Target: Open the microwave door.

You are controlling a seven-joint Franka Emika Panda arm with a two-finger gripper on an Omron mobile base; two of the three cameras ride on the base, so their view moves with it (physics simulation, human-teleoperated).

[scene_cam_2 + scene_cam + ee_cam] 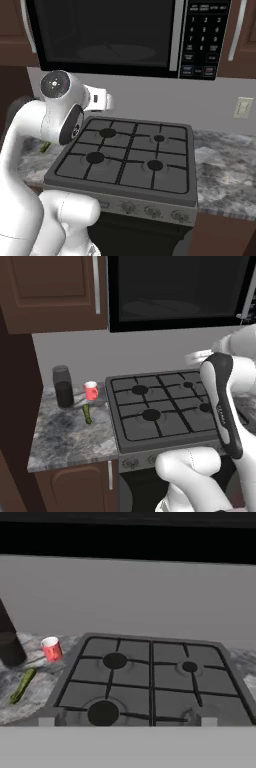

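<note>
The microwave [125, 35] hangs above the stove as a wide black box. Its door [105, 30] lies flush and shut, and the round turntable shows dimly through the dark glass. The silver bar handle [176, 35] runs upright along the door's right edge, beside the keypad [205, 37]. From the left base view the same door [175, 291] and handle [247, 298] appear. My gripper [107, 101] hovers below the microwave, over the stove's back left, apart from the door. In the hand view its fingertips [46, 721] stand wide apart with nothing between them, so my gripper [127, 722] is open.
A black gas stove [160, 406] sits under the hand. On the marble counter [65, 441] to its left stand a dark jar [63, 387], a red mug [91, 391] and a green cucumber [87, 413]. A brown cabinet door [50, 291] flanks the microwave. A wall outlet [243, 107] is at right.
</note>
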